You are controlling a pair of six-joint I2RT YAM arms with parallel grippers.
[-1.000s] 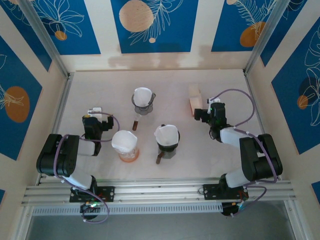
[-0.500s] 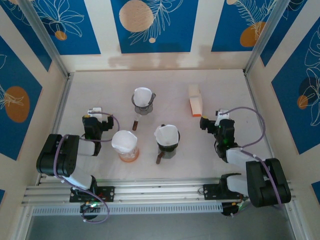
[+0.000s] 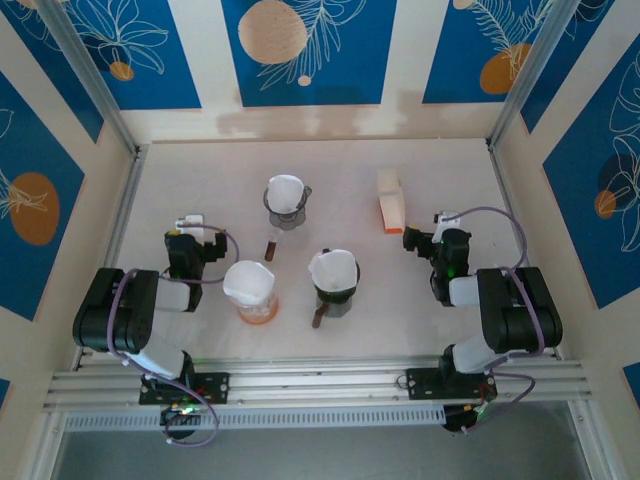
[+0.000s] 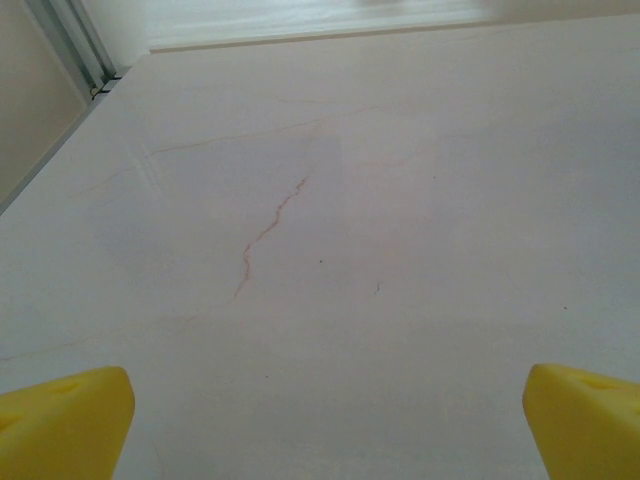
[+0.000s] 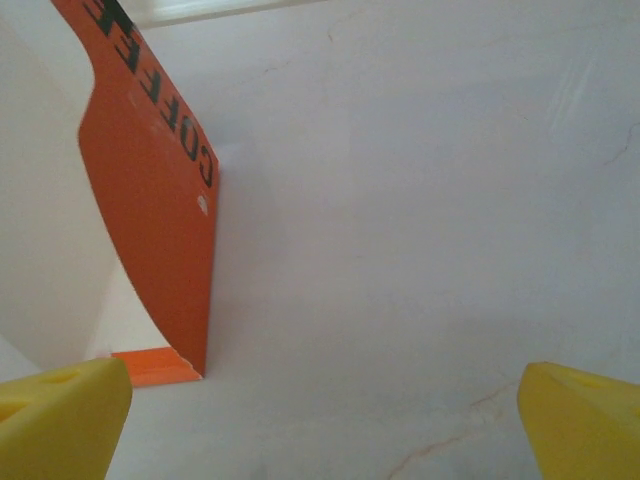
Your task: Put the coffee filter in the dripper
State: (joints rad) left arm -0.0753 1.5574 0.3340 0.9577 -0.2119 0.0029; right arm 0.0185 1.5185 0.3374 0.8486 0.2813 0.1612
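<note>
Filters (image 3: 333,268) are seen seated in all three drippers (image 3: 258,305) at the centre of the top view. The box (image 3: 391,203), upper right, has been released by the right gripper (image 5: 322,410), now drawn back just below it, fingers spread wide, nothing held. The left gripper (image 4: 322,420), at left, is unmoved, equally wide open and empty. Placement is judged finished.

We read black capitals "COFFE" on orange box (image 5: 150,200) face, lettering running sideways in right wrist view; next letter cut by frame edge. Top view: print too small.
</note>
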